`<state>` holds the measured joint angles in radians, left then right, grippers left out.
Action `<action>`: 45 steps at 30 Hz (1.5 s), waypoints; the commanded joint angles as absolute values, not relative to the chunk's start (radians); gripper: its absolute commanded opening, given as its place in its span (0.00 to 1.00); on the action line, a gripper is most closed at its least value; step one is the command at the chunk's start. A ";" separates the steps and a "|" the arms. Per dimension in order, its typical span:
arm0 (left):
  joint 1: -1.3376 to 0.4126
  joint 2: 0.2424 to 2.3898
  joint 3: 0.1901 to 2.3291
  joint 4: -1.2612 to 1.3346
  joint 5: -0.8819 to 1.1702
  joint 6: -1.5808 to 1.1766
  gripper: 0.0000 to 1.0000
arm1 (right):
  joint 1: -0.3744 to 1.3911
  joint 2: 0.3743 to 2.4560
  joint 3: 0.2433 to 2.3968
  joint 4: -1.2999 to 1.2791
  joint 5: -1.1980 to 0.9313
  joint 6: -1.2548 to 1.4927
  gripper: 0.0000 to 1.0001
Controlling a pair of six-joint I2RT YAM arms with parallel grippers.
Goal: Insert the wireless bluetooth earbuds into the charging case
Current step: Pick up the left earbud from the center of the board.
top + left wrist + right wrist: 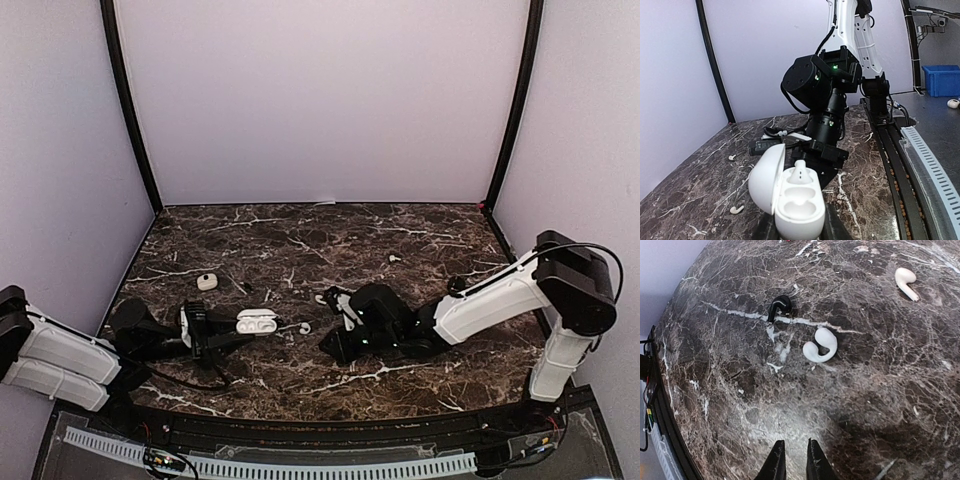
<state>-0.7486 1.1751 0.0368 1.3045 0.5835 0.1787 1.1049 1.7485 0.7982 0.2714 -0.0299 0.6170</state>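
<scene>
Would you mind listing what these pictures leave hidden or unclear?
- Left claw: cut off by the left wrist view's bottom edge, so its hold under the charging case is unseen.
- Right claw: its tips look nearly shut, apparently empty.
- Earbud far back: too small in the top view for detail.
- Second case: too small to show whether it is closed.

Both arms have white shells and black joints. The right arm (500, 300) has a thin black cable looping over its big black joint. Its black wrist shows small green lights. The right end effector (791, 460) has two thin black fingers. The left arm (60, 355) looks the same.
</scene>
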 commanded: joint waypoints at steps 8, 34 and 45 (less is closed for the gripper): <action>-0.742 1.119 0.020 1.259 0.512 0.178 0.00 | 1.099 1.897 0.938 0.271 0.059 0.675 0.23; -0.743 1.136 0.024 1.255 0.529 0.183 0.00 | 1.077 2.080 1.198 0.093 0.156 0.481 0.30; -0.742 1.136 0.023 1.258 0.531 0.181 0.00 | 1.077 2.073 1.212 0.102 0.144 0.497 0.15</action>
<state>-0.7486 1.1378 0.0292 1.2396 0.5163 0.1761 1.0851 2.0609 1.1973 0.1112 0.1379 0.4950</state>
